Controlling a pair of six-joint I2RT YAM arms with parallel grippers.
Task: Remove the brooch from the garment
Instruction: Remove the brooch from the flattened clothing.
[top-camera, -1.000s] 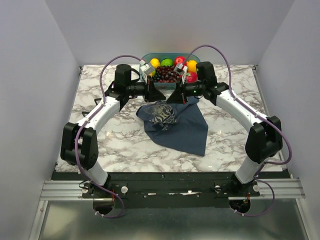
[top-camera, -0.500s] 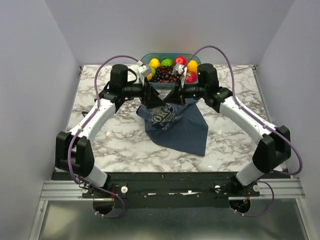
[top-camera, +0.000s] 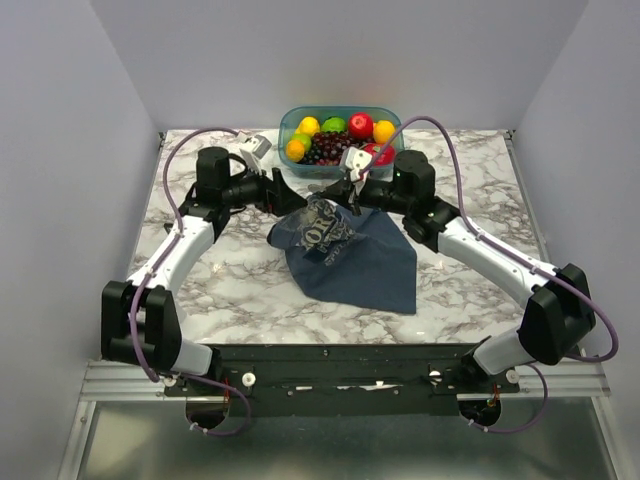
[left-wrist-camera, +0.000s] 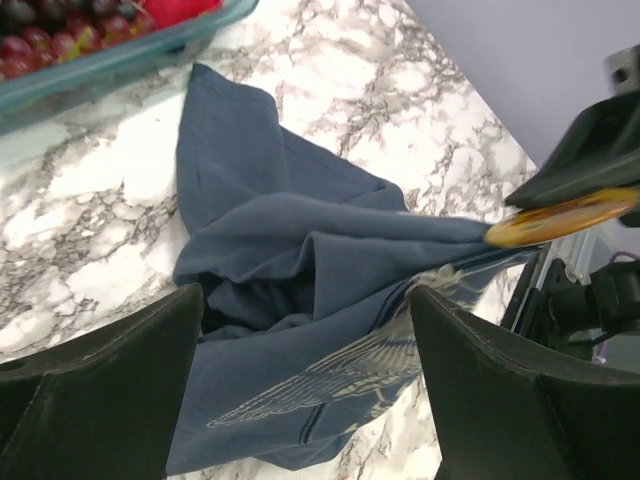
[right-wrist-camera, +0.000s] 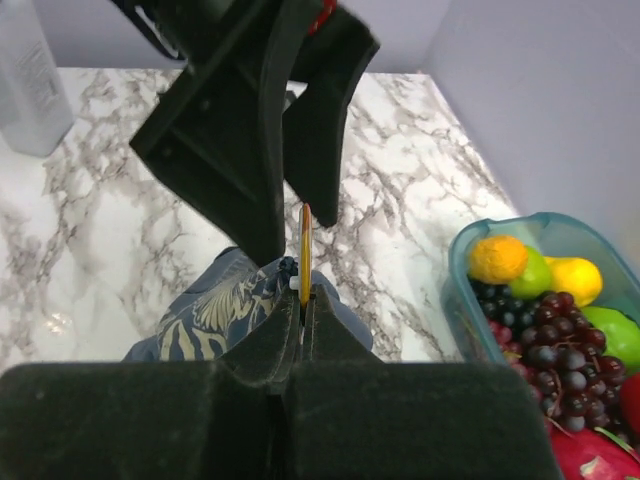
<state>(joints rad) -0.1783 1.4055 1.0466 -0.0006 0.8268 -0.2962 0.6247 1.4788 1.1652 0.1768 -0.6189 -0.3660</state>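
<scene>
The right gripper, pinched tight around the tiny gold-coloured metal brooch, holds up a taut peak of the dark slate-blue cloth garment above the marble table; the left gripper, spread wide and empty, likely needs to pin the cloth down.

Top external: high at 6 o'clock, facing 12 o'clock across white marbled table. Left wrist: close above crumpled slate-blue cloth garment. Right wrist: low, close. All share garment, teal plastic fruit tub
</scene>
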